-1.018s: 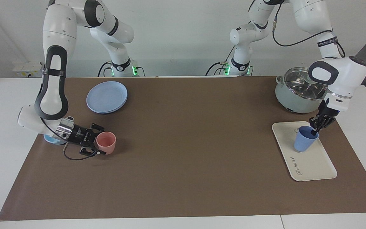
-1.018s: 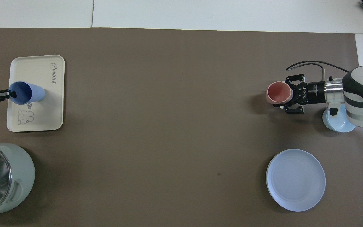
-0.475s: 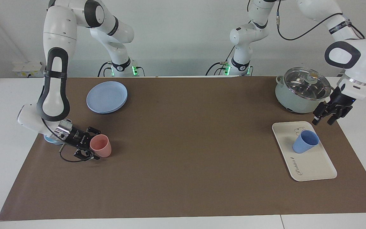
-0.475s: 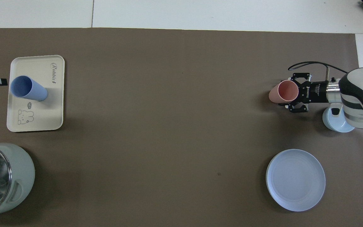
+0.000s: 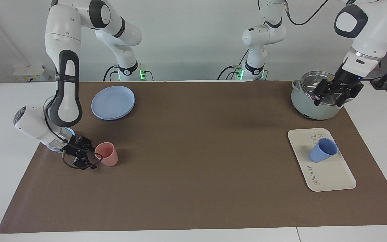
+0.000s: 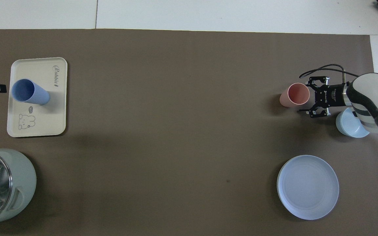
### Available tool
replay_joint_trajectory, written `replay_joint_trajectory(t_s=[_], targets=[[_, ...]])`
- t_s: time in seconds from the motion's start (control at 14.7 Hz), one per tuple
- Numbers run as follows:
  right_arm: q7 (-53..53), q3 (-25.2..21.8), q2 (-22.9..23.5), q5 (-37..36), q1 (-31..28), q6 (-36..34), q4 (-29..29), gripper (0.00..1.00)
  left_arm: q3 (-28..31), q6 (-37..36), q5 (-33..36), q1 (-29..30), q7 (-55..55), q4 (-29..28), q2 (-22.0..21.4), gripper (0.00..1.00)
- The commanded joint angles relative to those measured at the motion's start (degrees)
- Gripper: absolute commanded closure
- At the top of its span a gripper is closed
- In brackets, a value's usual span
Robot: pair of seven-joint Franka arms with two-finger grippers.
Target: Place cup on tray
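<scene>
Both grippers open — left gripper (image 5: pixel 335 94) raised beside the tray, right gripper (image 5: pixel 86 157) beside the pink tumbler (image 5: pixel 106 154). Cup (image 5: pixel 323 150) stands on tray (image 5: pixel 331 174) — placement looks done; left gripper already clear.

Mat (image 5: pixel 193 161) middle bare, pot (image 5: pixel 309 101) crowding tray (image 5: pixel 331 174), pink tumbler (image 5: pixel 108 154) opposite end

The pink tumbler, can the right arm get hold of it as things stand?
Probably yes. The right gripper sits low beside the pink tumbler, fingers open toward it, and nothing stands between them.
</scene>
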Motion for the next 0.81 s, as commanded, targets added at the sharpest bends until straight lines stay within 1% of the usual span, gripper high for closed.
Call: replay_joint_trajectory(t_s=[0.0,0.07,0.14,0.34,0.41,0.54,0.61,0.75], targets=[[-8.70,0.18,-4.62,-12.16,-0.09,-0.49,-0.98,0.01,0.53,-7.50,2.38,-3.22,-0.81,2.47,-1.22,0.00],[-11.60,0.18,-5.94,-16.30,0.35,-1.45,-0.98,0.01,0.18,-11.37,2.73,-3.58,-0.55,5.11,-0.87,0.00],[-14.33,0.27,-7.34,-19.21,0.44,-3.37,-0.98,0.01,0.09,-12.88,3.77,-3.59,-0.37,5.92,-0.52,0.00],[-23.98,0.35,-12.00,-20.73,1.14,-9.61,-0.98,0.01,-0.09,-12.73,7.29,-5.25,-0.28,6.27,1.59,0.00],[-27.24,0.27,-13.32,-20.82,1.67,-12.16,-0.98,0.01,-0.09,-12.03,7.91,-6.04,-0.28,6.10,1.77,0.00],[-31.74,0.35,-15.43,-21.61,2.11,-14.98,-0.89,0.01,-0.09,-10.62,7.56,-6.05,-0.37,4.70,1.34,0.00],[-32.89,0.44,-16.22,-22.31,2.46,-15.87,-0.89,0.01,-0.09,-10.44,7.21,-5.87,-0.89,4.52,1.25,0.00],[-32.47,0.44,-18.51,-25.11,5.26,-17.27,-1.07,0.01,-0.09,-10.61,7.12,-5.78,-1.07,4.43,1.16,0.00]])
